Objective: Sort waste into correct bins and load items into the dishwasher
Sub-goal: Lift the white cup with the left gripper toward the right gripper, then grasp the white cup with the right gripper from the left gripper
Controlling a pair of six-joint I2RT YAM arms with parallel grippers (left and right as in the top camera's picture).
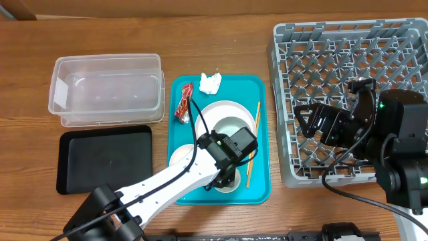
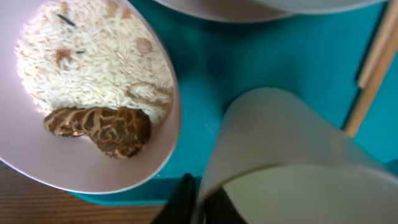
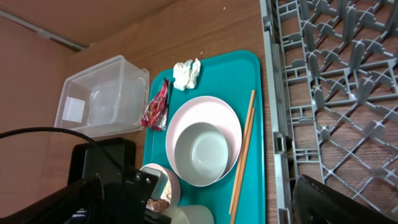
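— Left gripper (image 2: 199, 202) pinches shut on the rim of the white cup (image 2: 280, 143), at the teal tray's (image 1: 261, 191) near end.
— Progress?
— Barely begun: rack (image 1: 277, 40), tub (image 1: 107, 59) and black tray (image 1: 103, 161) hold nothing; wrapper (image 1: 183, 104), tissue (image 1: 210, 82), plate (image 1: 217, 110) wait. Right gripper (image 1: 304, 122) hangs open.

Clear glossy plastic tub (image 1: 107, 90), matt black rectangular tray (image 1: 103, 159), smooth teal plastic serving tray (image 1: 234, 87), matt grey plastic dish rack (image 1: 334, 28), crumpled white paper tissue (image 1: 210, 82), shiny red printed snack wrapper (image 1: 184, 102), thin bare-wood chopsticks (image 1: 253, 144), smooth small white cup (image 2: 280, 137), grained brown wooden table (image 1: 100, 33).
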